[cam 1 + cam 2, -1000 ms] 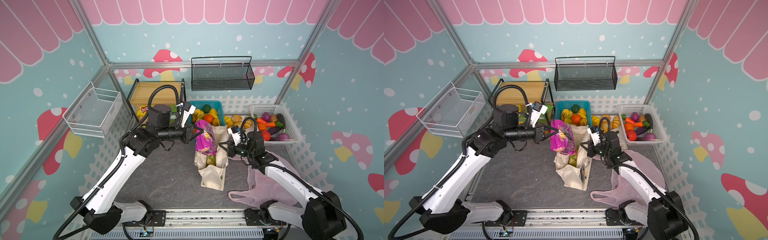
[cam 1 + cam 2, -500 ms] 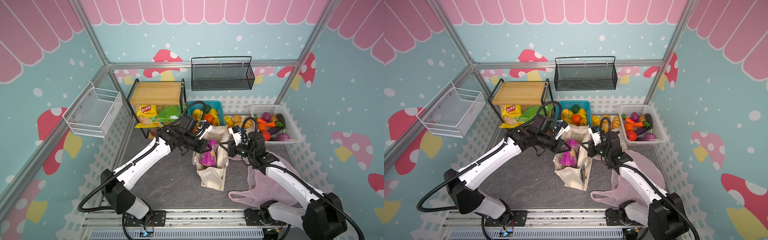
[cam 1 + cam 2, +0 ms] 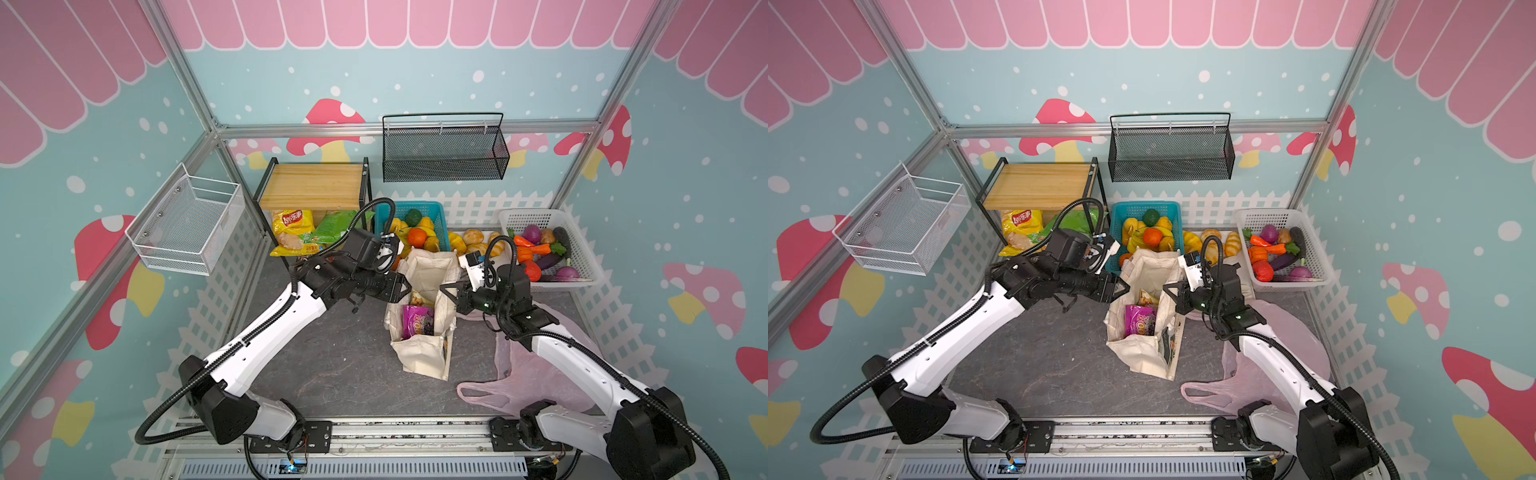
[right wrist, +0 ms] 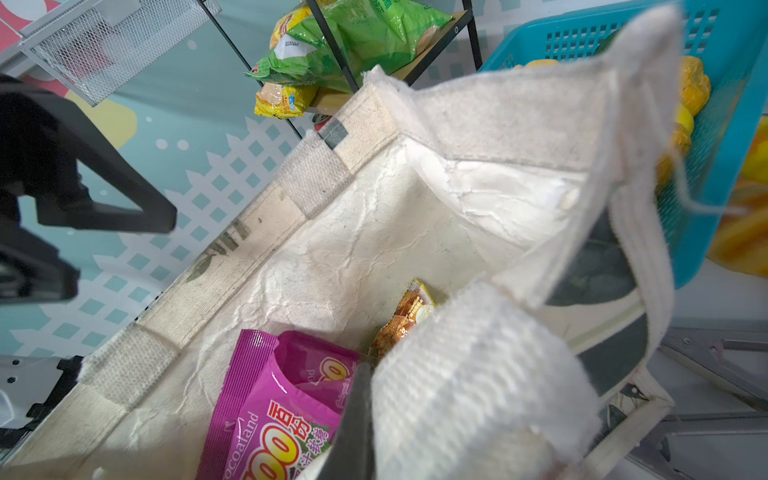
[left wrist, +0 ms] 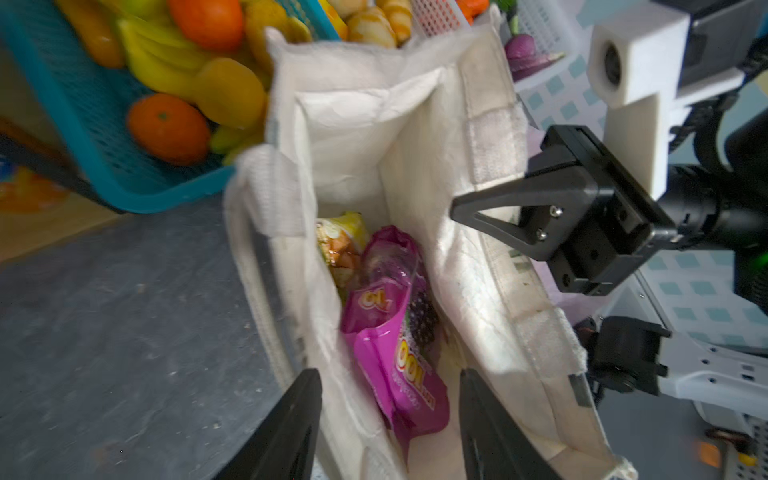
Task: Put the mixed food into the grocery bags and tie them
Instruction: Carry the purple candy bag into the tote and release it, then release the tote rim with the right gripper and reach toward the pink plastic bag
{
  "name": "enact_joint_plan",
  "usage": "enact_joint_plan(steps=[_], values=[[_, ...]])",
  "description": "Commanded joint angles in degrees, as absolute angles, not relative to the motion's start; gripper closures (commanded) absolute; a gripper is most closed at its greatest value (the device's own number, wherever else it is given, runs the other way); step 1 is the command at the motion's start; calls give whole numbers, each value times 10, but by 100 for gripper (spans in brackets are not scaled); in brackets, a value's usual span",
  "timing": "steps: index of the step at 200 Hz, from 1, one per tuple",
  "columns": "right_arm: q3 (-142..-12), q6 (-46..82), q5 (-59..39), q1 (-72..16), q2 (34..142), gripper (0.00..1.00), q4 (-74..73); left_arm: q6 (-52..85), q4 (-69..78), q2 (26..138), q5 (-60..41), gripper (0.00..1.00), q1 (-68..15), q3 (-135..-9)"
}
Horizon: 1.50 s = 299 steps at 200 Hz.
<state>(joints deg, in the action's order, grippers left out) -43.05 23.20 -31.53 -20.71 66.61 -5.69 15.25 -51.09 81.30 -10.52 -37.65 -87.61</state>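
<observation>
Grey counter (image 3: 332,353) bears the tote (image 3: 419,357) with purple packet (image 3: 417,323) inside; left hand (image 3: 404,287) parted, empty; right hand (image 3: 444,288) pinches the rim, where slippage could collapse it.

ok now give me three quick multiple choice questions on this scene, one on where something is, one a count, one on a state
1. Where is the purple packet?
A) inside the canvas tote
B) on the wooden shelf
C) in the white basket

2. How many snack packets show inside the canvas tote?
A) one
B) two
C) four

3. How is the left gripper?
A) shut on the purple packet
B) open above the canvas tote
C) shut, holding nothing

Answers:
1 A: both top views show it down between the tote's walls.
2 B: the left wrist view shows the purple packet and a pale yellow packet beside it.
3 B: its jaws stand apart over the tote's mouth, with the packet lying loose below them.
</observation>
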Motion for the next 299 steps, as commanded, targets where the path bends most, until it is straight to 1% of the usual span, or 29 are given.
enact_joint_plan(steps=[1, 24, 39, 53, 58, 64, 80, 85, 96, 105, 124, 140, 158, 177, 217, 245, 264, 285, 292, 299], values=[[-432, 227, -306, -205, 655, 100, -108, 169, -535, 835, -27, 42, -375, -860], [-434, 226, -307, -205, 655, 100, -108, 181, -522, 863, -52, 42, -379, -852], [-436, 228, -310, -205, 656, 100, -108, 193, -490, 873, -97, 48, -379, -843], [-440, 227, -322, -205, 656, 100, -104, 196, -468, 879, -116, 63, -379, -838], [-443, 225, -327, -205, 656, 100, -99, 194, -470, 879, -114, 72, -379, -840], [-448, 215, -331, -204, 655, 100, -86, 187, -477, 876, -112, 80, -377, -843], [-478, 166, -326, -205, 653, 100, -16, 163, -516, 845, -108, 96, -364, -853], [-487, 151, -322, -205, 652, 100, 11, 159, -527, 829, -106, 100, -359, -852], [-504, 127, -323, -205, 650, 100, 54, 154, -539, 788, -111, 100, -348, -839], [-510, 126, -344, -207, 650, 100, 63, 147, -551, 759, -124, 100, -342, -829], [-514, 159, -408, -226, 658, 100, 20, 132, -606, 724, -151, 100, -330, -835], [-523, 180, -413, -261, 671, 100, -15, 120, -643, 697, -153, 100, -311, -842], [-544, 182, -397, -294, 702, 100, -24, 124, -659, 669, -131, 100, -264, -842], [-571, 197, -380, -303, 740, 100, -26, 138, -654, 650, -124, 100, -210, -828], [-616, 248, -375, -316, 813, 100, -77, 148, -643, 639, -15, 100, -180, -793], [-652, 263, -382, -335, 864, 100, -85, 142, -640, 623, -2, 100, -150, -774], [-658, 268, -381, -338, 891, 98, -90, 133, -635, 615, -14, 100, -126, -748], [-664, 262, -379, -338, 910, 93, -88, 141, -608, 618, -37, 100, -110, -706], [-666, 255, -373, -337, 911, 90, -83, 146, -596, 618, -41, 100, -109, -694], [-667, 245, -366, -337, 907, 84, -74, 151, -588, 618, -41, 96, -109, -686]])
